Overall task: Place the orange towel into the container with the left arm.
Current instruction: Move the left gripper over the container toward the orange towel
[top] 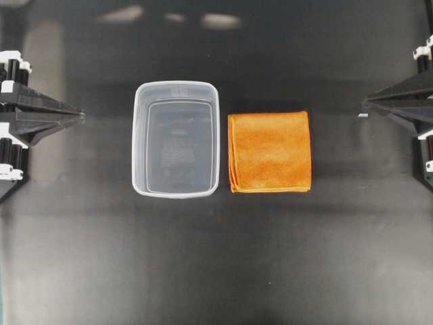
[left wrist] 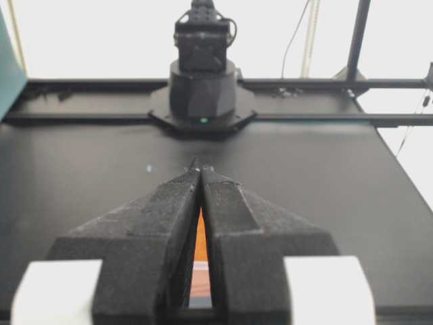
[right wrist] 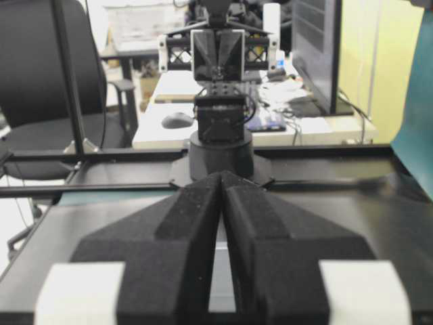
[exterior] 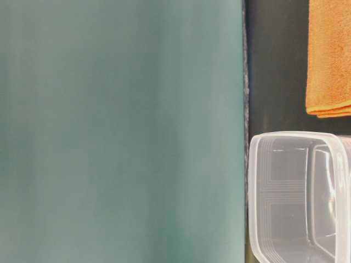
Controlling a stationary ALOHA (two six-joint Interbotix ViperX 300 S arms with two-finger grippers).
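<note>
- our left gripper (top: 80, 115) sits at the left edge of the overhead view, its pointed fingers pressed together with nothing between them, well apart from everything on the table.
- our right gripper (top: 363, 106) mirrors it at the right edge, also closed and empty; it has no part in this job.
- nearest our left gripper lies the container (top: 176, 139), a clear tub standing upright and empty on the black table (top: 216, 271).
- just beyond the tub, beside its far long wall, lies the orange towel (top: 269, 152), folded flat into a square; from above we see a narrow gap between the two, though whether the rims touch is hard to say from the table-level view.
- the risk we see: our left arm must reach over the tub to get to the towel, so a low approach could knock or drag the light container.
- a pinch on the top fold only could let the towel unfold and drape over the rim instead of dropping inside.
- the towel is nearly as wide as the tub, so an off-centre release may leave a corner hanging out.
</note>
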